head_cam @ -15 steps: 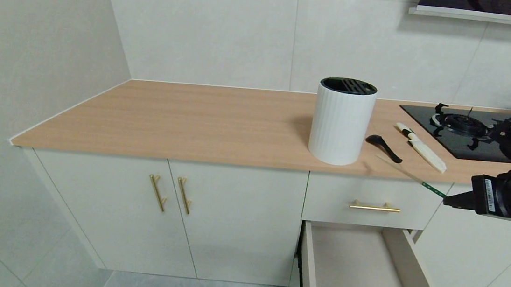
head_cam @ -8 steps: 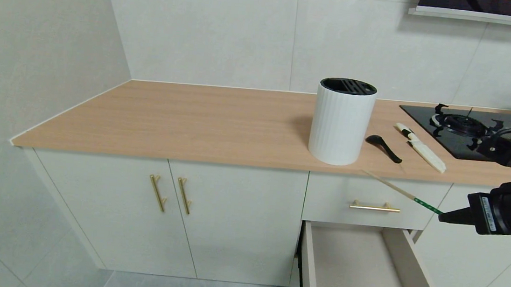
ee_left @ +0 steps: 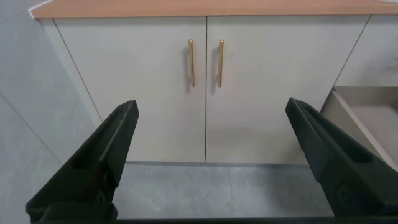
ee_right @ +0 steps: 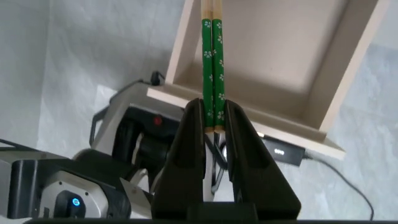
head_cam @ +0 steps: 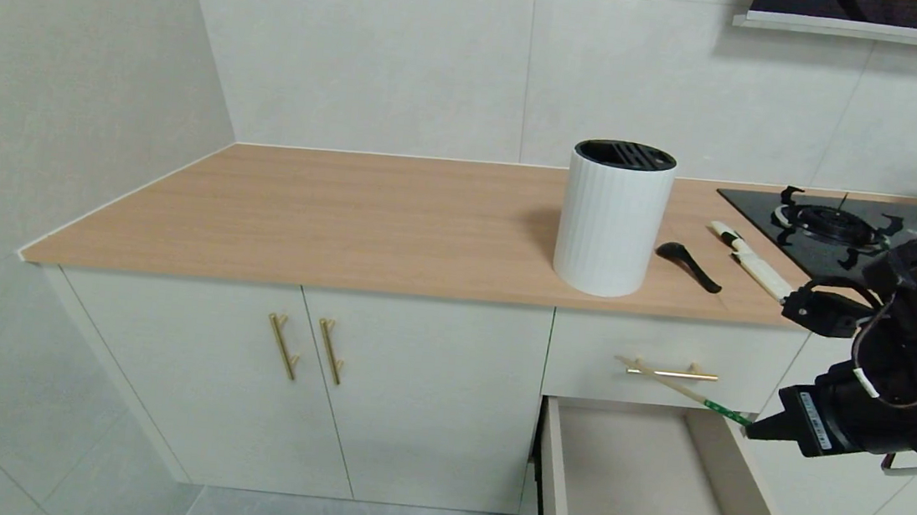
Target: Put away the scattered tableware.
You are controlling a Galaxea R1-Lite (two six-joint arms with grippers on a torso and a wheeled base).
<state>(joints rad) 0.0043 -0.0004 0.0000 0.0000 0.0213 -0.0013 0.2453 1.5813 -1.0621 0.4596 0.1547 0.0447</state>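
My right gripper (head_cam: 752,427) is shut on a pair of chopsticks (head_cam: 677,387) with green patterned ends, held over the right side wall of the open drawer (head_cam: 638,485), tips pointing left across the drawer front above. In the right wrist view the chopsticks (ee_right: 209,56) run from the closed fingers (ee_right: 193,134) out over the drawer (ee_right: 280,56). On the counter lie a black spoon (head_cam: 687,264) and a white knife (head_cam: 754,262), right of the white holder (head_cam: 614,218). My left gripper (ee_left: 211,162) hangs open low before the cabinet doors.
The wooden counter (head_cam: 345,213) ends at a gas hob (head_cam: 835,231) on the right. A closed drawer with a gold handle (head_cam: 670,372) sits above the open one. Double cabinet doors (head_cam: 304,377) with gold handles are on the left.
My right gripper has dropped from counter-edge height down and slightly left, carrying the chopsticks to just above the open drawer. The spoon, knife and holder have stayed put.
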